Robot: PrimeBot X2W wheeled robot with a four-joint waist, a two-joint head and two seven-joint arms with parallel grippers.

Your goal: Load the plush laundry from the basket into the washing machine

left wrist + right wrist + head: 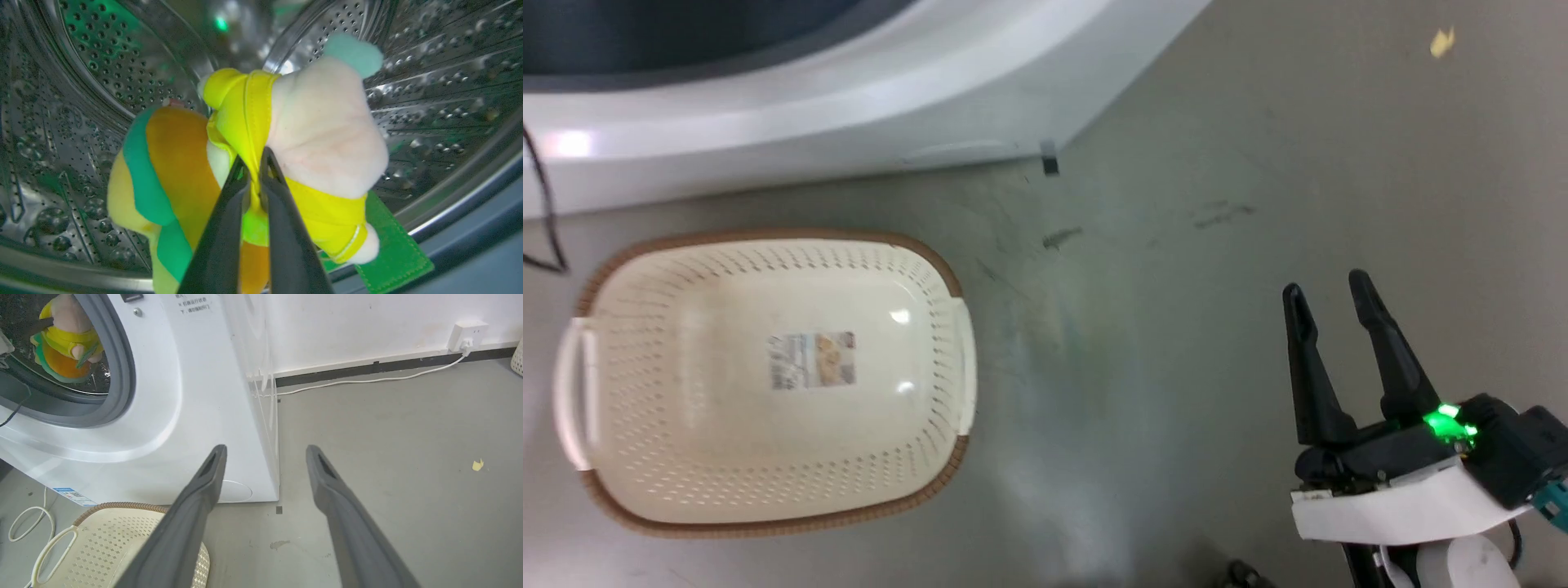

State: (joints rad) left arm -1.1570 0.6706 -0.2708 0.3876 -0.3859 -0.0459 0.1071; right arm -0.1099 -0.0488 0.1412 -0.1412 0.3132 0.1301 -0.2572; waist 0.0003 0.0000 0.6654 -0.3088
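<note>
The grey floor (1176, 343) carries the washing machine (196, 396), which stands against the floor's far edge by the wall. Just in front of it sits the basket (670, 392), upright, with a narrow strip of bare floor between the two. A small dark square mark (1049, 159) lies at the machine's front corner, and a dark smudge (1062, 237) is near it. A white cable (367, 379) runs along the wall edge. A yellow scrap (477, 464) lies well apart on open floor. A looped white cord (28, 522) rests beside the basket.
</note>
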